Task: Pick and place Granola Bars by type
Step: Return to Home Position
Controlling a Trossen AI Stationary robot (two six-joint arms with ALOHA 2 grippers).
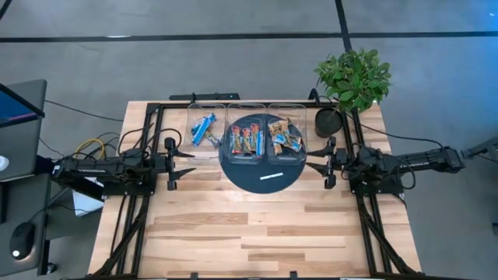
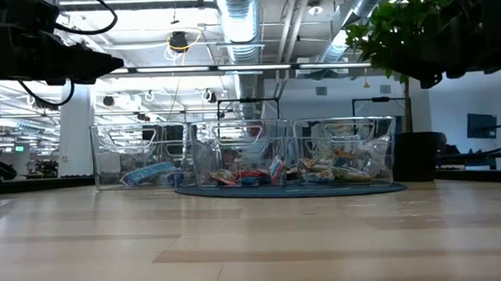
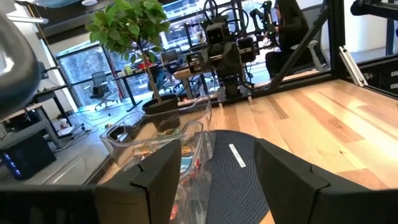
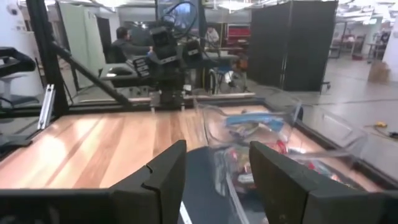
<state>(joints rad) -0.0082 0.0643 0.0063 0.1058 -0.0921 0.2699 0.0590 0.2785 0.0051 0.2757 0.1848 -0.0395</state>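
Hovering over the table left of the bins, left gripper (image 1: 189,165): fingers spread, nothing held. Blue bars (image 1: 205,130) lie in the left bin (image 1: 206,105), red bars (image 1: 246,140) in the middle bin (image 1: 246,105), and orange bars (image 1: 285,137) in the right bin (image 1: 286,105), possibly with one darker wrapper among them. Right gripper (image 1: 311,165), beside the dark mat (image 1: 261,185): fingers spread, empty.

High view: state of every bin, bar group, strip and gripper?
left bin, upright, holds the blue bars
middle bin, upright, holds the red bars
right bin, upright, holds the orange bars
white strip, lying on the dark mat, outside the bins
left gripper, open, empty, left of the mat
right gripper, open, empty, right of the mat
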